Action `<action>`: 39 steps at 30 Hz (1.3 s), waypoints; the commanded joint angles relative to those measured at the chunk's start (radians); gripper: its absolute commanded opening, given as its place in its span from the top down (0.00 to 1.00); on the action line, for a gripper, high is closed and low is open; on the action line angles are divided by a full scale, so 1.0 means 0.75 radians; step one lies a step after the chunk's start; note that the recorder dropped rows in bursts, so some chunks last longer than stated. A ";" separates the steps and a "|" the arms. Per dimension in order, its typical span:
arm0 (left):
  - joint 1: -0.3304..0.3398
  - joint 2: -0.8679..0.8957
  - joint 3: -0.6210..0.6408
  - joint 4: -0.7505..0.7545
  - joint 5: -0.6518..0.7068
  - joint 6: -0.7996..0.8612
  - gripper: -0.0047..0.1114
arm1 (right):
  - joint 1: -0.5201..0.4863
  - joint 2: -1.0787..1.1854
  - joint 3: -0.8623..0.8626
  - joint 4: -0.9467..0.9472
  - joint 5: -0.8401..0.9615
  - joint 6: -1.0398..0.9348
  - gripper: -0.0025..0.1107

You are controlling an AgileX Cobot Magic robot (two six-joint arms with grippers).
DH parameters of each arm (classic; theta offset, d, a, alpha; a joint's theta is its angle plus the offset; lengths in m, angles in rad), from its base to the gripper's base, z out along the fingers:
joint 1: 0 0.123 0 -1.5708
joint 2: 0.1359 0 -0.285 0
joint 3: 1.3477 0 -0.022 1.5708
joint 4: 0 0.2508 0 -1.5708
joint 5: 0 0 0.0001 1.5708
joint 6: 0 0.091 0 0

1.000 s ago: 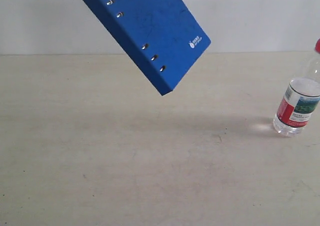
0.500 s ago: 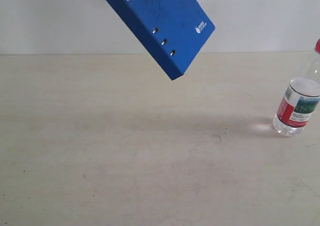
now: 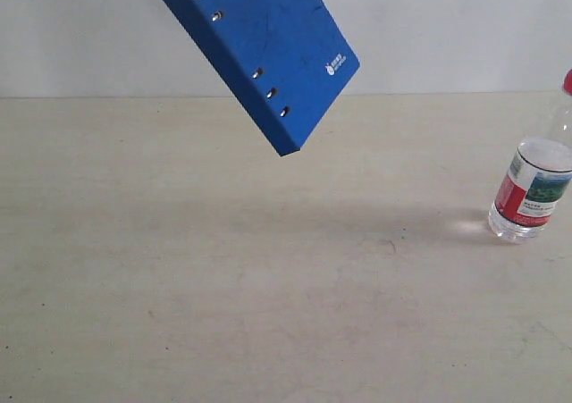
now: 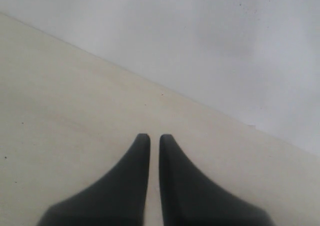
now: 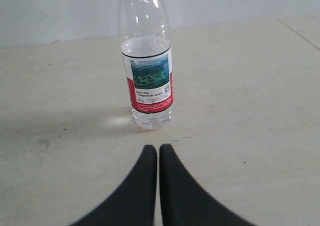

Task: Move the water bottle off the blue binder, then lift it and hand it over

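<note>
The water bottle (image 3: pixel 532 184) stands upright on the table at the far right, its red cap cut by the frame edge. In the right wrist view the same water bottle (image 5: pixel 146 70) stands just ahead of my right gripper (image 5: pixel 158 148), which is shut and empty. The blue binder (image 3: pixel 259 50) hangs tilted in the air above the table's back left, its upper end out of frame; what holds it is hidden. My left gripper (image 4: pixel 154 137) is shut with nothing in it, facing bare table and wall. Neither gripper shows in the exterior view.
The pale table (image 3: pixel 268 278) runs back to a white wall (image 3: pixel 447 28). A bright patch of light lies on the table beside the bottle's base (image 3: pixel 466 227).
The binder swung up and right half a second ago, and has now come back down and left. The bottle has not moved.
</note>
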 commanded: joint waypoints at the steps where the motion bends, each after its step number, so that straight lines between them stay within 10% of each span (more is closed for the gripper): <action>1: -0.008 -0.010 -0.001 0.004 -0.001 -0.006 0.90 | 0.013 -0.010 -0.001 0.016 0.020 -0.026 0.98; 39: -0.001 -0.051 -0.001 0.123 0.177 0.029 0.90 | 0.076 -0.010 -0.001 0.024 0.018 -0.022 0.98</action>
